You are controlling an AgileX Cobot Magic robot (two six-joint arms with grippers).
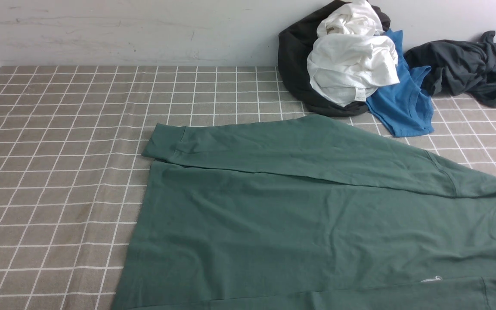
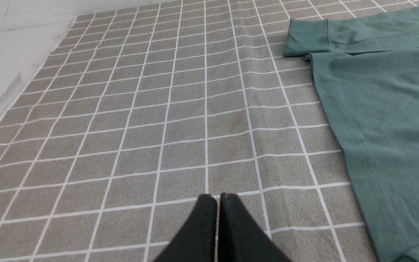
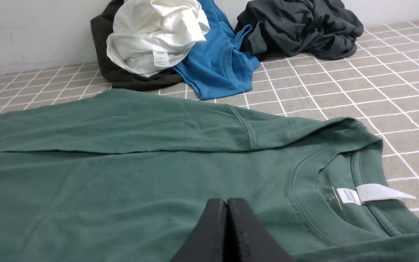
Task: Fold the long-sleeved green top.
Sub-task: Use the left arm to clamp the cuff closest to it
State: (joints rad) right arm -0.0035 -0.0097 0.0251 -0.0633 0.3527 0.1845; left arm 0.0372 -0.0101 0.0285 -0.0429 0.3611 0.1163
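Surface: grey checked cloth (image 1: 58,150)
Near right: green top (image 1: 295,215), spread flat
Far right: black garment (image 1: 293,64), blue shirt (image 1: 403,107), grey garment (image 1: 463,64), all crumpled

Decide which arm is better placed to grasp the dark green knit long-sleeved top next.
Probably right: the right gripper, shut, hangs over the dark green knit top beside its ribbed neck; the left gripper, also shut, hangs over grey checked tablecloth, beside the hem.
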